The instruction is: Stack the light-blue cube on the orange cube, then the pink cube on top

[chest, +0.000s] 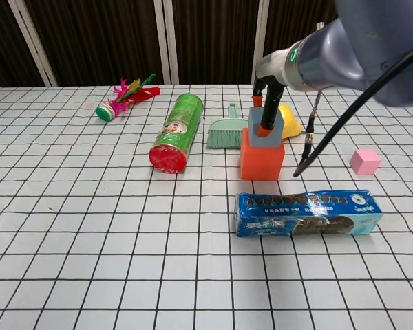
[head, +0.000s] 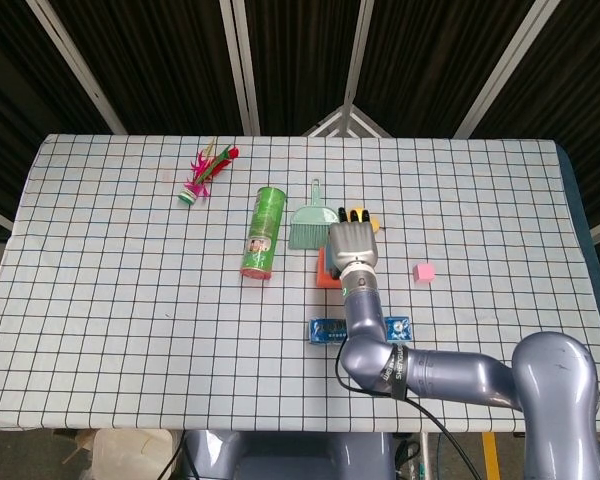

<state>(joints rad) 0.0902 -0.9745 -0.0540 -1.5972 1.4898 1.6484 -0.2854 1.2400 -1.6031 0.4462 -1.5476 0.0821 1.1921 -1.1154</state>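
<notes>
Light-blue cube [chest: 270, 126] sits on top of the orange cube [chest: 261, 157], and my right hand [head: 352, 243] is down over it. In the chest view I see dark, orange-tipped fingers [chest: 264, 118] running down the cube's near face, so I read the hand as gripping the light-blue cube, though the far side of the grasp is hidden from me. From the head view the hand covers the small cube mostly, and only a strip of blue and a sliver of orange show at its left edge. The orange cube stands flat on the checked tablecloth [head: 130, 300], near the middle of the table.

Pink cube [chest: 365, 161] lies by itself off to the right, well apart from the stack, resting on the cloth.

Just behind the stack I see a yellow object [chest: 289, 122], partly hidden by the hand and the cube. A green dustpan brush [chest: 225, 133] lies just left of the stack, and left of that a green canister [chest: 177, 133] lies on its side with its red end toward me. A shuttlecock with pink and green feathers [chest: 124, 97] sits toward the far left. A blue biscuit packet [chest: 307, 212] lies in front of the stack. My left hand shows in neither view.
</notes>
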